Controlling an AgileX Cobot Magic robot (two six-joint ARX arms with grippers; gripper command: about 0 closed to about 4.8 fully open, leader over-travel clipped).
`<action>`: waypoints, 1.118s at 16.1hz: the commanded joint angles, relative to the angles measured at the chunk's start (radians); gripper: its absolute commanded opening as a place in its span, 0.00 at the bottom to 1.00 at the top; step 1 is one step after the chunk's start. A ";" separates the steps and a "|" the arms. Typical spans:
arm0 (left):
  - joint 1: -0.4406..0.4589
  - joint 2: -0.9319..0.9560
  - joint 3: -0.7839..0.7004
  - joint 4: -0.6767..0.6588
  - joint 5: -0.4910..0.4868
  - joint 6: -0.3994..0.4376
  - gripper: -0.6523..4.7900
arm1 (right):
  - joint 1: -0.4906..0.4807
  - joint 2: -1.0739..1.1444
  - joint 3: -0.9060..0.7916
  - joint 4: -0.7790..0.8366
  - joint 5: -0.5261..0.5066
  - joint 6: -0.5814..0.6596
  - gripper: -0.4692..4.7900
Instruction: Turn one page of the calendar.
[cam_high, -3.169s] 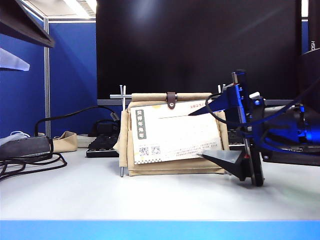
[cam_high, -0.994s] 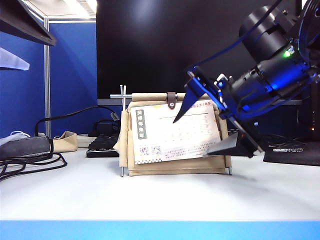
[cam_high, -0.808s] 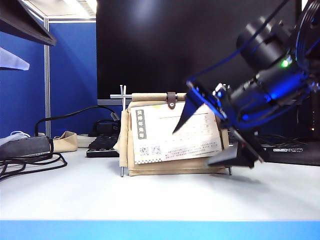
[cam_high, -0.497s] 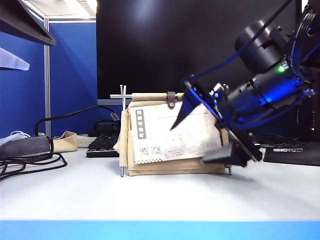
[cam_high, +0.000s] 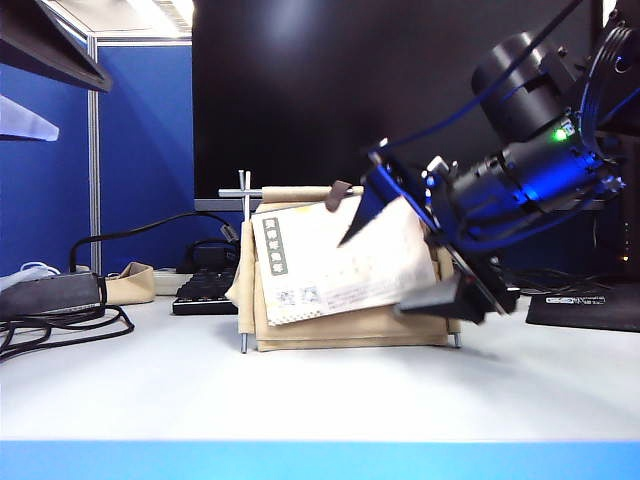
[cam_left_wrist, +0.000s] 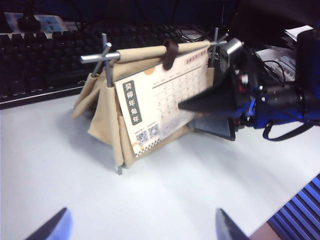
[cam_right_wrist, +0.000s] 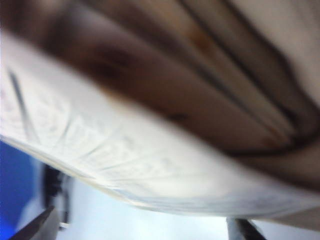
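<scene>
Exterior view: calendar (cam_high: 300, 330) stands on the white table (cam_high: 300, 395) in front of the black monitor (cam_high: 400, 90). Front page (cam_high: 330, 262) is lifted at its right side and tilted, its lower right corner off the beige pouch. Right gripper (cam_high: 385, 265) straddles that right edge with jaws spread wide, one finger above, one below; contact cannot be confirmed. Left gripper (cam_left_wrist: 140, 227) hovers apart from the calendar over the table, jaws wide, empty.
</scene>
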 joint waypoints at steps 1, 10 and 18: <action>0.000 -0.002 0.004 0.013 0.001 0.004 0.81 | 0.004 -0.011 0.005 0.187 -0.042 0.045 0.91; 0.000 -0.001 0.004 0.015 -0.018 0.005 0.81 | 0.006 -0.035 0.005 0.256 -0.108 0.078 0.90; 0.000 -0.001 0.004 0.015 -0.021 0.008 0.81 | 0.145 -0.015 0.005 0.318 0.031 0.104 0.66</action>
